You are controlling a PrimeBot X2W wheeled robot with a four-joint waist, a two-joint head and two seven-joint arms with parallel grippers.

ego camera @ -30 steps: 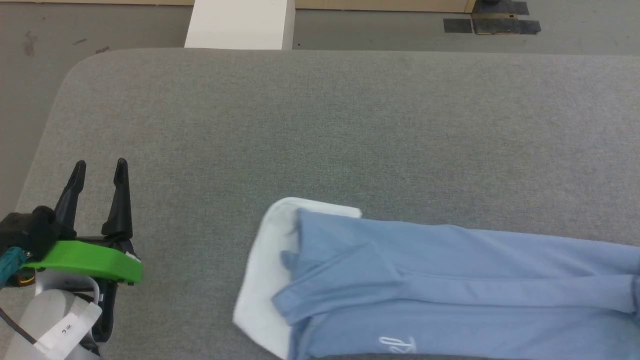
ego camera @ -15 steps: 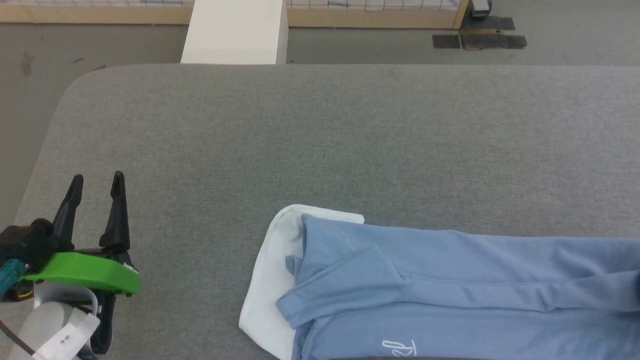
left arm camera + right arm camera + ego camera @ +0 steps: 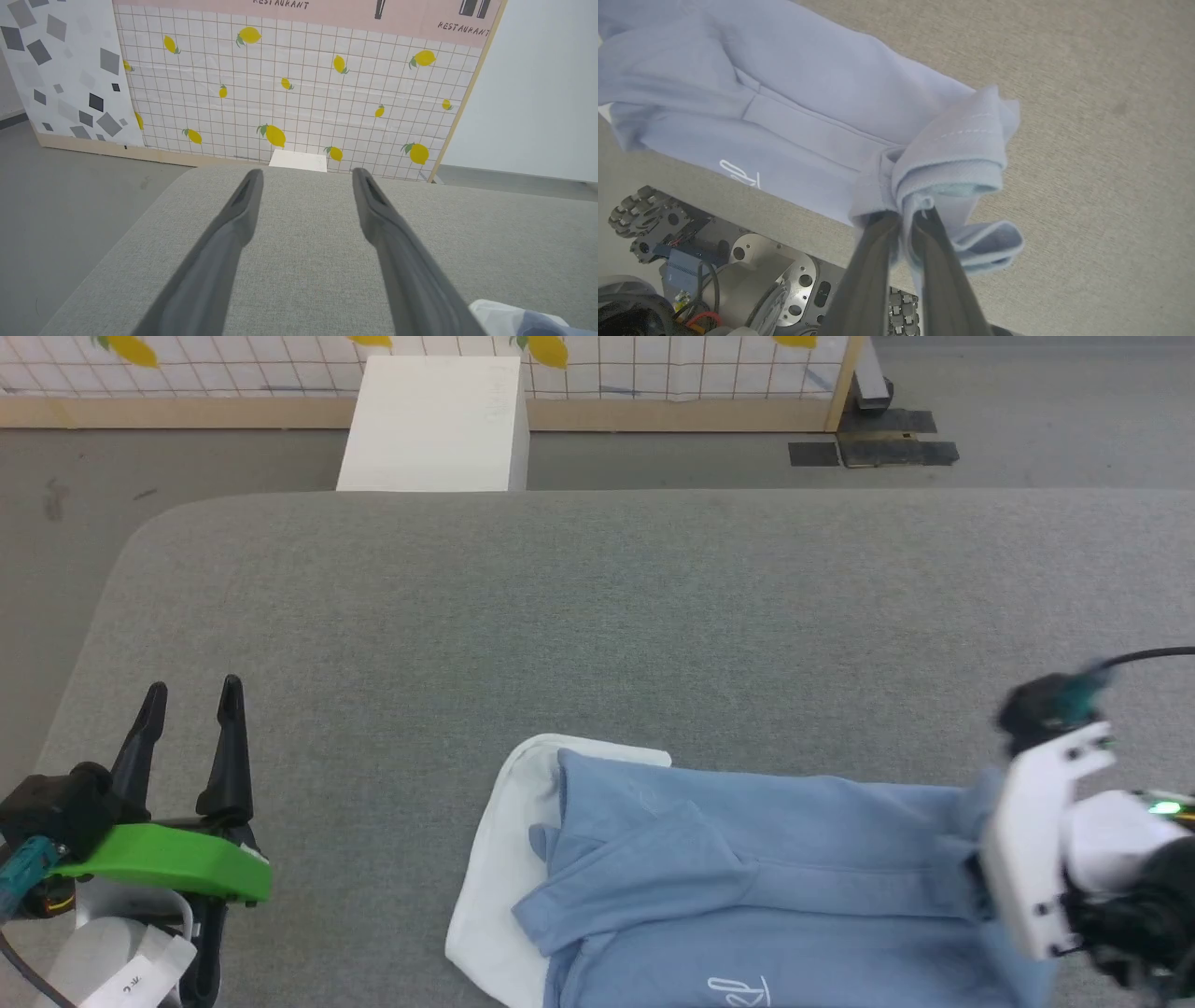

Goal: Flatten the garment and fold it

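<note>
Grey felt-like cloth covers the desk [image 3: 597, 616], and beyond its far edge lie a grey floor [image 3: 187, 457], a white box [image 3: 429, 425], some dark tape patches [image 3: 873, 450] and a wall panel [image 3: 299, 84] printed with lemons on a grid. Along the desk's near edge lies the garment [image 3: 747, 859], light blue and folded lengthwise into a long band. Its white panel [image 3: 499, 877] at the neck end points toward the robot's left, and a small white outline logo [image 3: 738, 989] sits close to the near edge. At the band's other end, the right gripper [image 3: 906, 214] has its two fingers almost closed on a bunched, stitched edge of the blue cloth. That pinched end is gathered into loose folds rather than lying flat. Below it in the right wrist view, past the desk's edge, the robot's wheeled base [image 3: 644, 219] is visible. The left gripper [image 3: 192, 686] is over the desk's near left part, well apart from the garment. Its fingers are spread wide, with nothing between them but bare grey surface.
</note>
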